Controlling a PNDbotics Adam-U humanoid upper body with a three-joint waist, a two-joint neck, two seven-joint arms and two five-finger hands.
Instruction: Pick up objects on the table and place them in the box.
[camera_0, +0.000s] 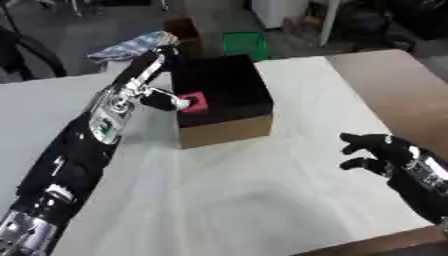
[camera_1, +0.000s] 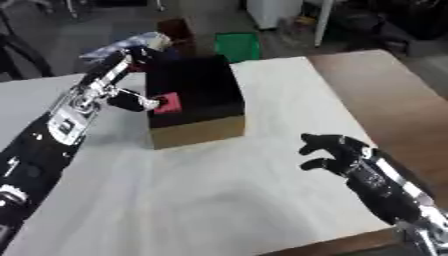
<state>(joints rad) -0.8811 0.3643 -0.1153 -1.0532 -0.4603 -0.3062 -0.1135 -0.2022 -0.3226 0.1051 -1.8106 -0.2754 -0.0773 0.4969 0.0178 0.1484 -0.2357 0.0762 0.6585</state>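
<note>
My left hand (camera_0: 162, 100) is over the box's (camera_0: 229, 125) left edge, fingers open, a pink block (camera_0: 194, 102) released just inside the dark opening. My right hand (camera_1: 337, 152) hovers over the white bench (camera_0: 236, 195), fingers spread, holding nothing.

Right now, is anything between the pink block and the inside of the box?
Nothing visible. The left robot hand has released the pink block at the box's left rim, inside the dark open interior. The right robot hand hovers open over the table, clear of the box.
</note>
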